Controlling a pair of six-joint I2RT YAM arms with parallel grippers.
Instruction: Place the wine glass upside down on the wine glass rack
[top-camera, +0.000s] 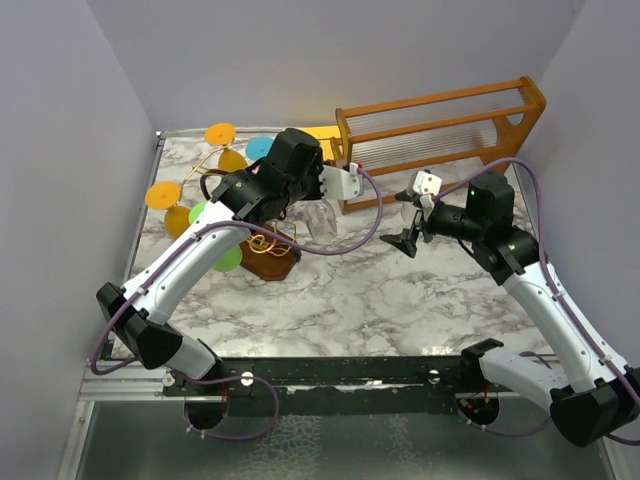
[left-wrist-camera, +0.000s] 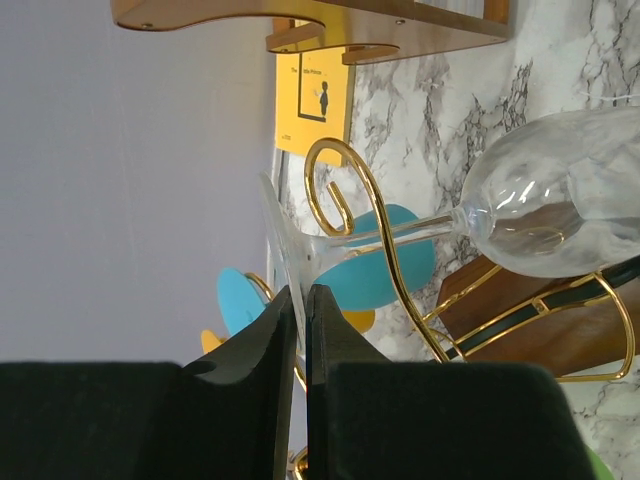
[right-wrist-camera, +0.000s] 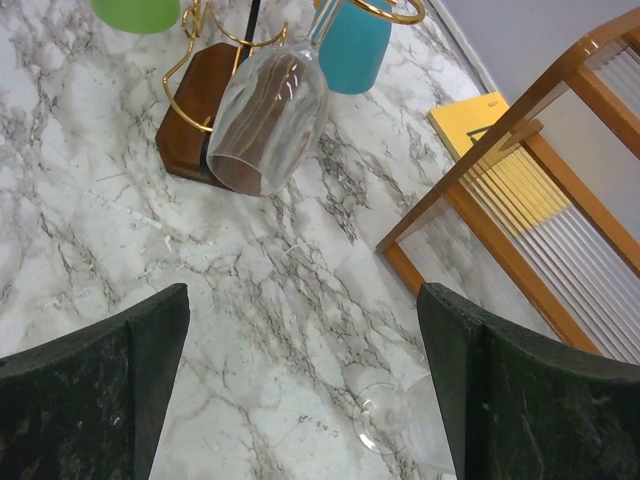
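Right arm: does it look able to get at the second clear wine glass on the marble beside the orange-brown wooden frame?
Probably yes. The right gripper hangs open over that clear wine glass, with bare marble around it; the orange-brown wooden frame stands aside.

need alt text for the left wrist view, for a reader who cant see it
The left tool, shut, pinches the foot of a clear wine glass, whose stem crosses a gold wire curl of the wine glass rack. Behind them are teal discs, a yellow card, a wooden frame and the marbled table.
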